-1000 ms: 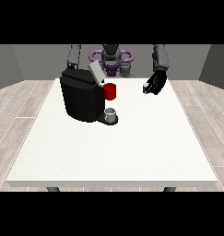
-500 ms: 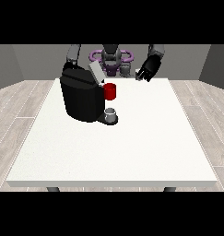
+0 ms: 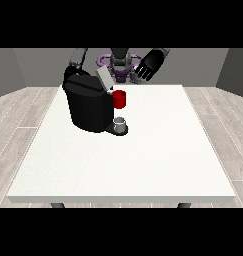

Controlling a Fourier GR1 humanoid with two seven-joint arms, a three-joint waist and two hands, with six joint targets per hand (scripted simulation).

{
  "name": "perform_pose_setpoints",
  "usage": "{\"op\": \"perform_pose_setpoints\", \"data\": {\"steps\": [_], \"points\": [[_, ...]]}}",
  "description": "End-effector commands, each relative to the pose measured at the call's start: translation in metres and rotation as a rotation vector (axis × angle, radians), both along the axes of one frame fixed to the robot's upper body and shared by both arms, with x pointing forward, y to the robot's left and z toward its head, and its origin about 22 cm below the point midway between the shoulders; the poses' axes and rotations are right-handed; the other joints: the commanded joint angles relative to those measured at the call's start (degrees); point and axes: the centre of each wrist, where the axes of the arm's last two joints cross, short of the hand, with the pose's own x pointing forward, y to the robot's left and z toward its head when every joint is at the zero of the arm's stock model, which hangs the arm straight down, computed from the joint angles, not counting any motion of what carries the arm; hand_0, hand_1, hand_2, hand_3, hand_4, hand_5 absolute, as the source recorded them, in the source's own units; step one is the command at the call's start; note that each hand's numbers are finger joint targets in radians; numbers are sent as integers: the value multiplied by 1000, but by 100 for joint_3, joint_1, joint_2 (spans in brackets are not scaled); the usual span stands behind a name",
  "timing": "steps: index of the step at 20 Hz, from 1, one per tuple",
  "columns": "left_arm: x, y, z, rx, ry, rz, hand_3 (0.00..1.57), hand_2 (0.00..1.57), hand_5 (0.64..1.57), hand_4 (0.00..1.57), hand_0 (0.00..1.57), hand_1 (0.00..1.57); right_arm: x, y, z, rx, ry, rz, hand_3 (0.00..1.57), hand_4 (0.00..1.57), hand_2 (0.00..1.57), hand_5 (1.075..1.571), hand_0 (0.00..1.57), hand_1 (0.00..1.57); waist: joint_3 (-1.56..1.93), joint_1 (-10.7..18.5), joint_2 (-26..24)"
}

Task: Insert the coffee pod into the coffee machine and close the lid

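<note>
A black coffee machine (image 3: 88, 106) stands on the white table (image 3: 143, 155) at the far left. Its grey lid (image 3: 104, 79) is tilted up and open. A red part (image 3: 120, 99) sticks out at the machine's front, above a small grey cup (image 3: 121, 124) on the drip tray. The hand at the view's right (image 3: 151, 64) is raised above the table's far edge, to the right of the lid, with its fingers spread and a small whitish coffee pod in it. The arm at the view's left (image 3: 78, 59) goes down behind the machine, and its hand is partly hidden.
The robot's torso (image 3: 121, 64) stands behind the table's far edge. Wooden floor surrounds the table. The white surface stretches to the right of the machine and in front of it.
The hand at the view's right has risen from just above the table and swung left towards the raised lid. The machine, the lid and the cup have not moved.
</note>
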Motion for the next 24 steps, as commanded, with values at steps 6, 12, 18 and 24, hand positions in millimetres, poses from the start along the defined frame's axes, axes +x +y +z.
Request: {"op": "perform_pose_setpoints", "data": {"steps": [6,12,18,24], "points": [[16,-21,90,-35,-101,69,1256,1265,1571,470,1216,1216,31,5,51,-1,-93,20,0,0,0,1571,0,0,1,-479,487],[16,11,115,-31,-175,87,1238,1288,1571,475,1222,1222,33,9,67,17,-176,52,0,0,0,1571,0,0,-1,-645,983],[19,-7,110,-32,-171,64,1245,1288,1571,491,1223,1223,41,6,78,-3,-151,17,0,100,0,1571,0,0,-1,-645,1109],[19,5,124,-28,-181,58,1227,1256,1571,472,1186,1186,42,1,75,-2,-171,10,0,186,0,1571,0,0,0,-611,1265]]}}
